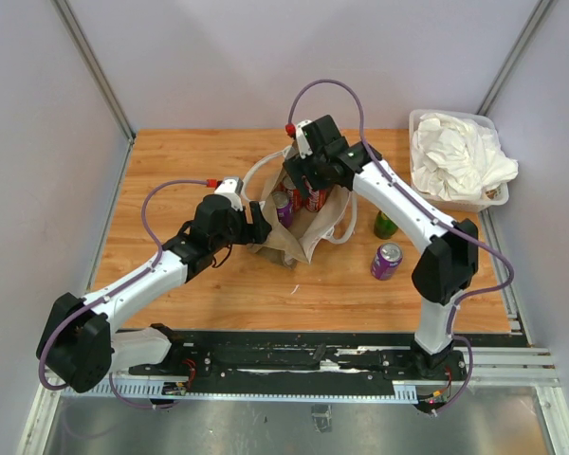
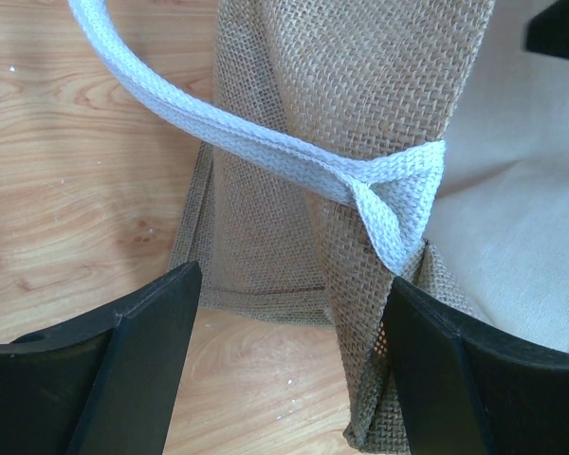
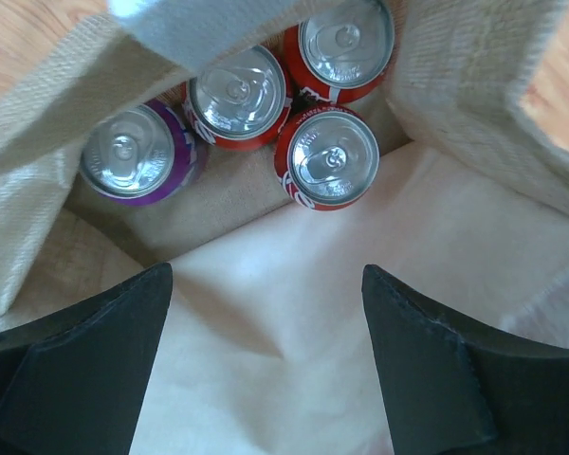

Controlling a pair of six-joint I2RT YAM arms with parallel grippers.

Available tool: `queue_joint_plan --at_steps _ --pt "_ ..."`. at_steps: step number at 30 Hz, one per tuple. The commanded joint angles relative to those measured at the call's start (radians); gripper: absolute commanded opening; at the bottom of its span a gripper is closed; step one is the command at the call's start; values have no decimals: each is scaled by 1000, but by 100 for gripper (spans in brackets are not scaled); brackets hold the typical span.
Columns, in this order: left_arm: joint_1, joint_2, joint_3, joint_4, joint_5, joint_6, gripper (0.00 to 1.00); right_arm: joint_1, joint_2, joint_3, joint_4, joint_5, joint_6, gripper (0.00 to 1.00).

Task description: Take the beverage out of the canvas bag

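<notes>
- I can read a brand: the red cans show Coca-Cola lettering. Three red cans (image 3: 327,161) and one purple can (image 3: 133,156) stand clustered at one end of the bag (image 1: 299,232).
- Right claw (image 3: 266,360): fingers wide apart, gripping nothing, hanging over the bag's open mouth and pale lining.
- Left claw (image 2: 289,379): fingers apart, straddling the bag's folded side edge below the stitched white handle (image 2: 266,142); I can't tell whether a finger touches the weave.
- The bag is coarse tan weave, mouth open, mid-table (image 1: 171,284) between both claws.
</notes>
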Motion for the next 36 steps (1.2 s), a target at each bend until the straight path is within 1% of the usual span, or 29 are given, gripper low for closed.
queue_joint_plan --at_steps 1,4,11,13,22,32,36 --pt "-20 22 -29 -83 26 17 80 -80 64 46 24 -106 -11 82" --pt "-20 33 -28 -86 22 26 81 -109 99 60 41 -151 -12 83" --pt "-20 74 -17 -73 34 26 81 -118 145 75 67 -120 -48 88" --pt "-20 81 -12 -72 37 27 81 -124 187 81 71 -122 -53 88" --pt "-20 92 -4 -77 36 35 81 -130 256 80 71 -132 -61 87" --pt "-20 70 -10 -98 27 36 81 -136 316 79 71 -127 -64 86" --pt "-20 64 -8 -105 26 35 81 -137 348 94 75 -125 -65 84"
